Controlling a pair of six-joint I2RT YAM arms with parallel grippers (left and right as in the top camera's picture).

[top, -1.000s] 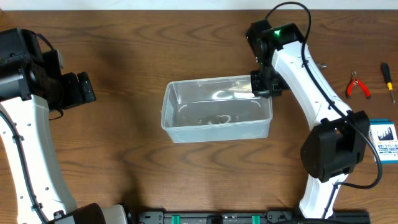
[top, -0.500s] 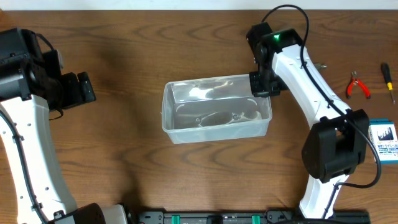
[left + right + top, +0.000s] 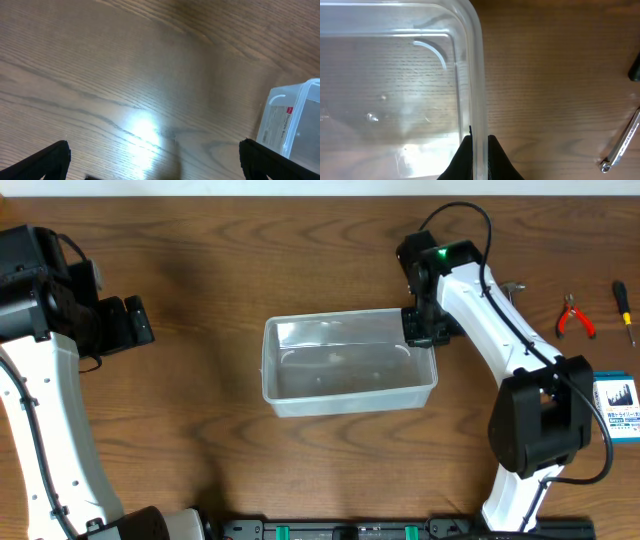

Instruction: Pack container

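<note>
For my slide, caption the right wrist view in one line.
Right end effector shut on the rim of the empty clear container, wooden table alongside.

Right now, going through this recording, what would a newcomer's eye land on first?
The clear, empty container at the middle of the table, with the right tool shut on its right-hand rim. Next, the red-handled pliers, a screwdriver and a small blue-and-white box at the right edge, apart from it. The left tool hangs open over bare wood on the left.
</note>
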